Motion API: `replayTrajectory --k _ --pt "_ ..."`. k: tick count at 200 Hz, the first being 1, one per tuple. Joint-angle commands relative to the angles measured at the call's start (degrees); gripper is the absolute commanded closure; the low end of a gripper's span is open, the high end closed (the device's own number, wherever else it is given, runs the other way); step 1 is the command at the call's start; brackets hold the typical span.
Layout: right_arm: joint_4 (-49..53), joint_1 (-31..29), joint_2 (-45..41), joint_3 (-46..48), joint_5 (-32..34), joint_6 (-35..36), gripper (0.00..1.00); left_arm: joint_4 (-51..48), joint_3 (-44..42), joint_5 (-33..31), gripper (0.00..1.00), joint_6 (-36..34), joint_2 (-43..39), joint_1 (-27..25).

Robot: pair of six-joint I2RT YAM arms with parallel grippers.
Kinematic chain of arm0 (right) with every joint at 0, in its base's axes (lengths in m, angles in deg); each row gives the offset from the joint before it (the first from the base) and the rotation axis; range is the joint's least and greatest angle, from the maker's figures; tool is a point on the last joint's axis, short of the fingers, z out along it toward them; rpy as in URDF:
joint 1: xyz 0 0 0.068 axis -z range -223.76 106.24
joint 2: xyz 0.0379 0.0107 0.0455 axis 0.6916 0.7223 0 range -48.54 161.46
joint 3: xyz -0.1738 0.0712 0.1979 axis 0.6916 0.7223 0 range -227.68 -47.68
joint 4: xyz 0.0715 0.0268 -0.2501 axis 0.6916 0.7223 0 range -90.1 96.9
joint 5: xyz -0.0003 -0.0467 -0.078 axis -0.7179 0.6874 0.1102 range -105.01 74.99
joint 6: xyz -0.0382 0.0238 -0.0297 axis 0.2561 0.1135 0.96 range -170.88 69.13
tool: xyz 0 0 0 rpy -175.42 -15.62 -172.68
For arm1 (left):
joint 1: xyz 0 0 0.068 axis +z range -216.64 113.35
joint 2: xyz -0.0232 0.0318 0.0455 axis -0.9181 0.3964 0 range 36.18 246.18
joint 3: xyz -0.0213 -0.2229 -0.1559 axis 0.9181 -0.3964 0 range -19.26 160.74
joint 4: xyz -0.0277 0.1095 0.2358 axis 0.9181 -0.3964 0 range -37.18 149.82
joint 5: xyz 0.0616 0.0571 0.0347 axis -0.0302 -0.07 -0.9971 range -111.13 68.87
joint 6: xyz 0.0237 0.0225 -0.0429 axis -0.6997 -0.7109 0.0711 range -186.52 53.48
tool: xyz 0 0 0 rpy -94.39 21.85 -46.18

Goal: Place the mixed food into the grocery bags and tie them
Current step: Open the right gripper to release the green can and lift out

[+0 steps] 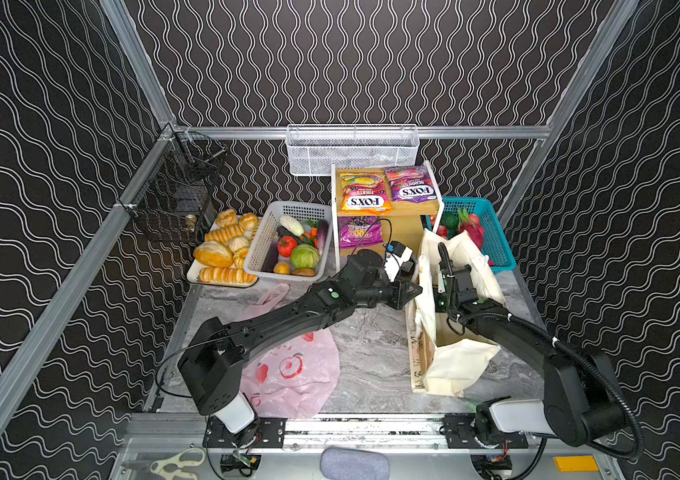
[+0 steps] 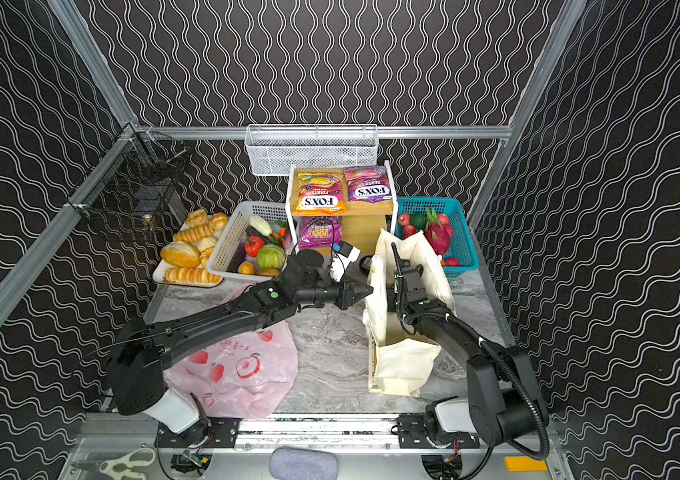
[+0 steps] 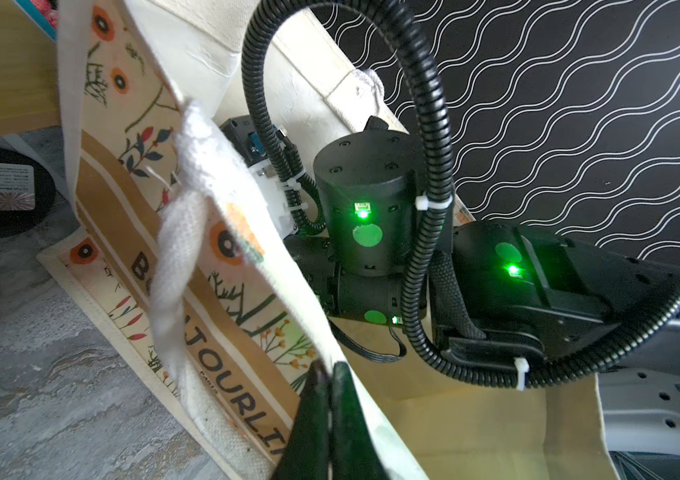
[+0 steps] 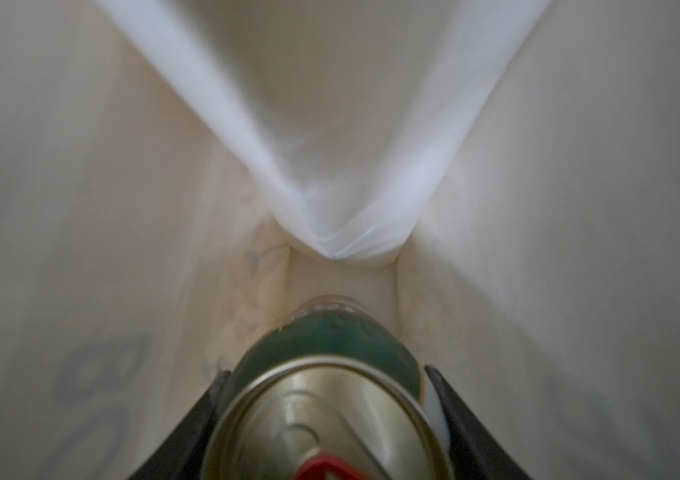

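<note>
The cream canvas tote (image 1: pixel 454 365) (image 2: pixel 404 365) stands at the right, its mouth held apart. My left gripper (image 1: pixel 415 289) (image 2: pixel 367 289) (image 3: pixel 327 370) is shut on the tote's rim, beside its lettered panel (image 3: pixel 246 291). My right arm reaches down into the tote, where its gripper (image 4: pixel 325 372) is shut on a green can (image 4: pixel 321 340); both are hidden in the top views. The pink plastic bag (image 1: pixel 288 374) lies flat under my left arm. The FOX'S packets (image 1: pixel 365 193) (image 1: pixel 411 185) lie on the shelf. A cabbage (image 1: pixel 304 256) and a red vegetable (image 1: pixel 287 246) sit in the white basket (image 1: pixel 263 245).
A teal basket (image 1: pixel 496 237) of fruit stands behind the tote. A tray of bread (image 1: pixel 194 270) sits at the back left. Another purple packet (image 1: pixel 359 232) lies under the wooden shelf (image 1: pixel 396 208). Wire baskets hang on the back and left rails. Scissors (image 1: pixel 176 461) lie at the front edge.
</note>
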Motion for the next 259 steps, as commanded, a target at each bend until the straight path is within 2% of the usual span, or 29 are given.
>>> replayTrajectory --k 1,31,119,155,202,246,259 --pt "0.64 -0.08 -1.33 -1.25 -1.90 0.51 0.34 -0.26 0.28 -0.24 0.99 -1.07 -0.05 -0.07" --pt "3.19 -0.04 -2.50 -3.58 -2.28 1.01 0.24 -0.27 0.23 -0.38 0.99 -1.12 -0.02 -0.03" --pt "11.64 -0.08 -8.09 -10.99 -3.72 1.58 0.12 -0.36 -0.08 -0.71 1.00 -0.93 0.20 -0.05" --pt "15.66 -0.08 -11.02 -15.37 -3.84 0.93 0.12 -0.57 -0.31 -1.55 1.00 -0.73 0.06 -0.03" --pt "15.67 -0.06 -15.89 -17.10 -6.95 -0.18 0.12 0.22 -0.59 -1.57 1.00 -0.02 0.25 0.00" --pt "21.51 -0.04 -14.14 -20.29 -4.29 -1.01 0.18 0.44 -0.92 -1.57 1.00 0.17 -0.09 -0.07" --pt "22.99 -0.04 -14.13 -22.38 -5.68 -2.12 0.22 0.41 -1.25 -1.83 1.00 0.24 -0.38 -0.03"
